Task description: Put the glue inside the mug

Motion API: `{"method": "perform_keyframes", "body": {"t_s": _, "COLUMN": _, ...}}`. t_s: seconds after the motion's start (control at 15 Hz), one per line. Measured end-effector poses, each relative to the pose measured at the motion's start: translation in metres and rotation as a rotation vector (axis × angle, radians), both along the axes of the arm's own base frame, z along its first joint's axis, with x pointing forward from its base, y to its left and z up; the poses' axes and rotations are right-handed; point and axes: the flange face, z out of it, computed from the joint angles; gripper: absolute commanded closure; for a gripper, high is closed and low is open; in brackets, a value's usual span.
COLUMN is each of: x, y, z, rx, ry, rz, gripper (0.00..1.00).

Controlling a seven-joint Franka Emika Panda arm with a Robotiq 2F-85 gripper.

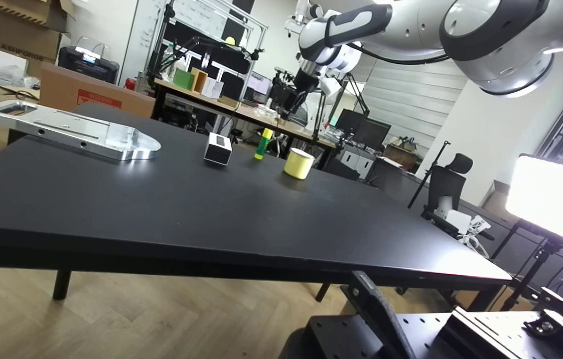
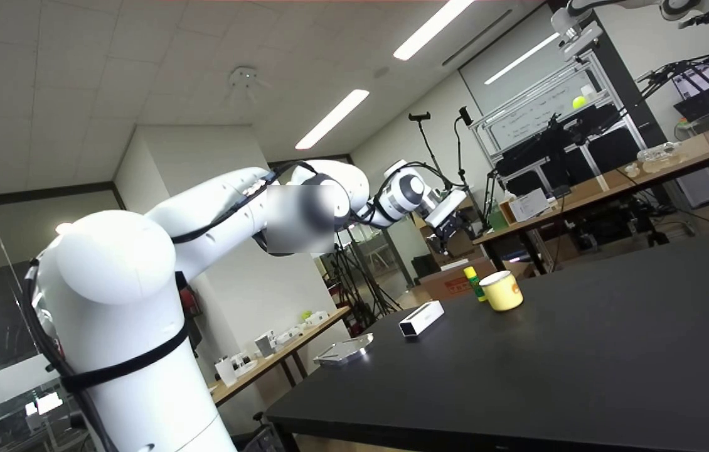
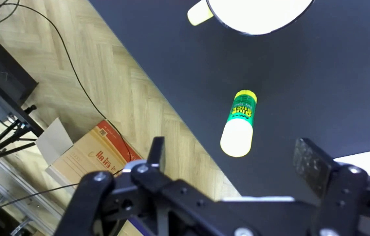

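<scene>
The glue stick, green with a yellow cap, stands upright on the black table in both exterior views (image 1: 263, 144) (image 2: 475, 284). In the wrist view the glue stick (image 3: 244, 108) lies ahead of the fingers, its cap washed out to white. The small pale-yellow mug stands upright close to it in both exterior views (image 1: 297, 165) (image 2: 502, 292). In the wrist view the mug (image 3: 257, 14) is cut by the top edge, its handle towards the left. My gripper (image 3: 231, 142) is open and empty, above the glue stick. It also shows in both exterior views (image 1: 292, 103) (image 2: 441, 243).
A small black-and-white box (image 1: 218, 148) (image 2: 422, 318) lies on the table near the glue stick. A flat metal plate (image 1: 70, 128) (image 2: 345, 349) lies farther along the table (image 1: 177, 209). The table's edge (image 3: 172, 105) runs close beside the glue stick in the wrist view.
</scene>
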Motion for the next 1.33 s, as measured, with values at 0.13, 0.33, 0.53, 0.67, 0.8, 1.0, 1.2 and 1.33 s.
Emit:
{"method": "perform_keyframes", "body": {"t_s": 0.13, "x": 0.0, "y": 0.006, "z": -0.006, "rx": 0.002, "ry": -0.013, "rz": 0.014, "gripper": 0.0}}
{"method": "perform_keyframes", "body": {"t_s": 0.33, "x": 0.001, "y": 0.013, "z": -0.013, "rx": 0.008, "ry": -0.036, "rz": 0.037, "gripper": 0.0}}
{"method": "perform_keyframes", "body": {"t_s": 0.53, "x": 0.002, "y": 0.016, "z": -0.02, "rx": 0.014, "ry": -0.059, "rz": 0.054, "gripper": 0.0}}
{"method": "perform_keyframes", "body": {"t_s": 0.67, "x": 0.001, "y": 0.017, "z": -0.025, "rx": 0.014, "ry": -0.064, "rz": 0.061, "gripper": 0.0}}
{"method": "perform_keyframes", "body": {"t_s": 0.8, "x": 0.001, "y": 0.017, "z": -0.032, "rx": 0.015, "ry": -0.065, "rz": 0.062, "gripper": 0.0}}
{"method": "perform_keyframes", "body": {"t_s": 1.0, "x": 0.0, "y": 0.017, "z": -0.044, "rx": 0.013, "ry": -0.054, "rz": 0.066, "gripper": 0.0}}
{"method": "perform_keyframes", "body": {"t_s": 1.2, "x": -0.002, "y": 0.017, "z": -0.055, "rx": 0.012, "ry": -0.046, "rz": 0.072, "gripper": 0.0}}
{"method": "perform_keyframes", "body": {"t_s": 1.33, "x": -0.003, "y": 0.018, "z": -0.061, "rx": 0.014, "ry": -0.044, "rz": 0.078, "gripper": 0.0}}
